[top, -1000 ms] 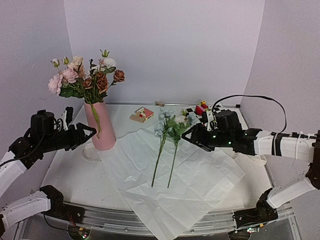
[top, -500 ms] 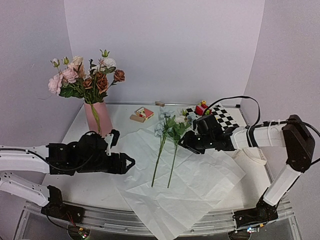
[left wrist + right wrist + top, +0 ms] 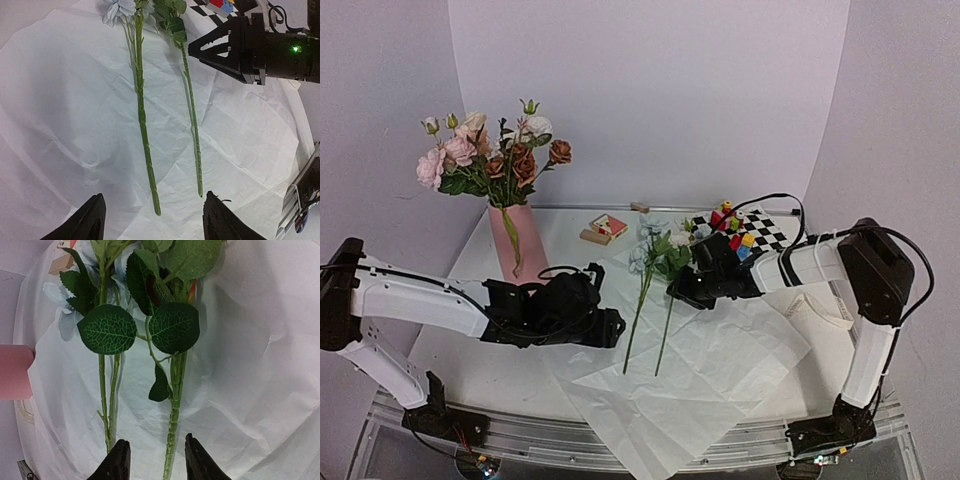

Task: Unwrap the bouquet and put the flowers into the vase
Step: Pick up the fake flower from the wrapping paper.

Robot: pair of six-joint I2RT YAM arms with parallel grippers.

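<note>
The pink vase (image 3: 522, 252) stands at the back left and holds a bunch of roses (image 3: 490, 155). Two more flowers lie on the unfolded white paper (image 3: 720, 350), their stems (image 3: 640, 310) side by side and the blooms pointing away. My left gripper (image 3: 615, 330) is open, low over the paper just short of the stem ends (image 3: 156, 207). My right gripper (image 3: 678, 288) is open too, its fingers (image 3: 117, 462) straddling the right-hand stem (image 3: 173, 425) below its leaves without touching it. The vase's edge (image 3: 15, 372) shows at the left of the right wrist view.
A checkered mat (image 3: 765, 230) with small toy blocks (image 3: 730, 218) lies behind my right arm. A small red and tan box (image 3: 605, 228) sits at the back centre. The paper hangs over the table's front edge (image 3: 650, 445).
My left arm has swung from beside the vase across to the paper near the stem ends. My right gripper has moved only a little at the flowers, and its jaws are still open around one stem.
</note>
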